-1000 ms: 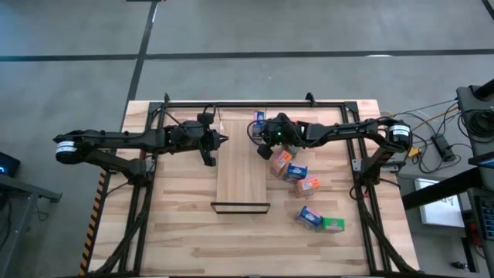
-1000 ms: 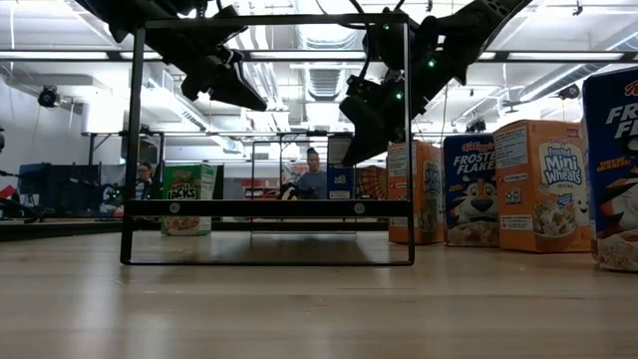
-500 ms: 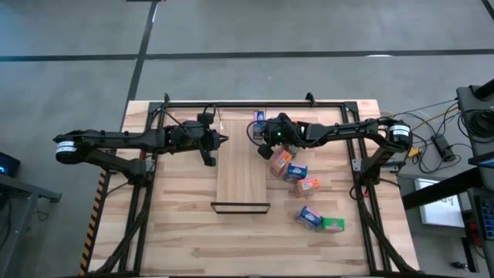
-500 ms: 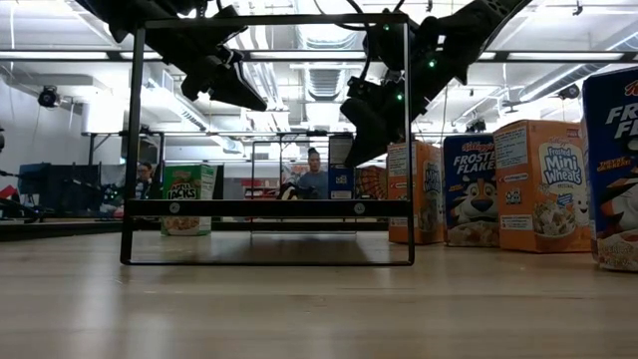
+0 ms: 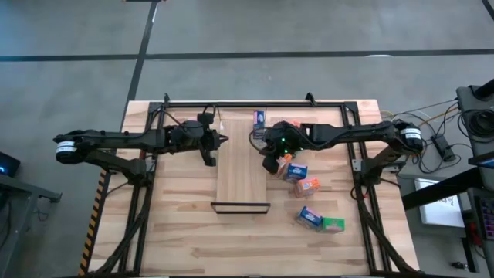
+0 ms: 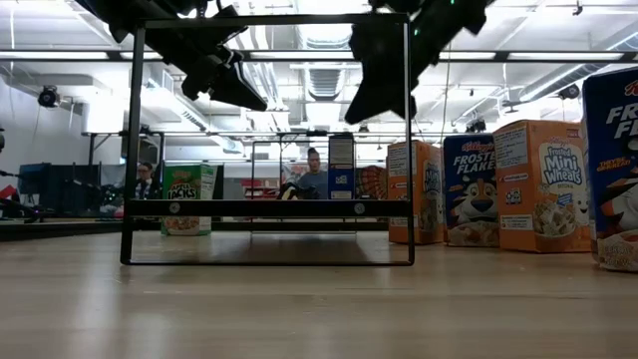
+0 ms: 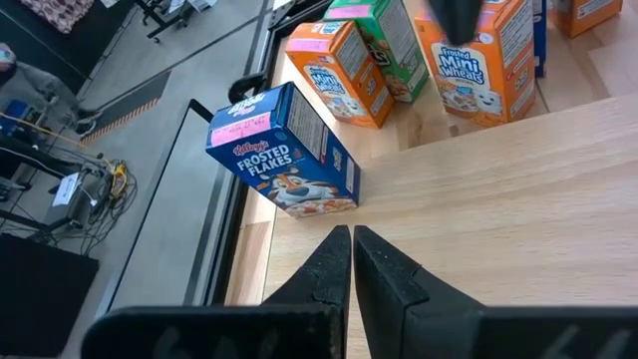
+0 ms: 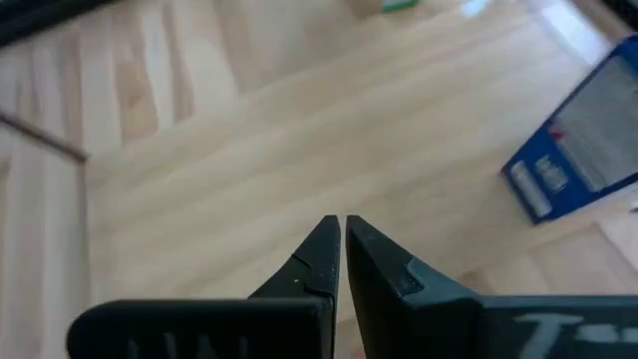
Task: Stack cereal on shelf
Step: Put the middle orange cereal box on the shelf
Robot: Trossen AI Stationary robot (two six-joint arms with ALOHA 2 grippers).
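Note:
The shelf (image 5: 242, 174) is a light wood panel raised above the table on a dark wire frame, with its dark lip (image 5: 241, 207) toward the near edge. A blue cereal box (image 5: 260, 118) stands upright at the far edge; it also shows in the low view (image 6: 342, 179). Right of the shelf are an orange box (image 5: 284, 160), a blue box (image 5: 296, 171), an orange box (image 5: 308, 186), and a blue box (image 5: 309, 218) beside a green box (image 5: 333, 225). My left gripper (image 5: 223, 140) is shut and empty at the shelf's far left corner. My right gripper (image 5: 269, 164) is shut and empty above the shelf's right edge, next to the orange box.
A dark metal frame (image 5: 255, 103) runs along the table's far edge and sides, and its posts show in the low view (image 6: 133, 150). Bare tabletop (image 5: 177, 232) lies in front of the shelf, and a green cereal box stands left of it. People sit in the room behind the table (image 6: 315, 178).
My right gripper has moved from beside the blue box at the far edge toward the near edge, along the shelf's right side. It now shows larger and higher in the low view. The blue box stands where it was, now uncovered.

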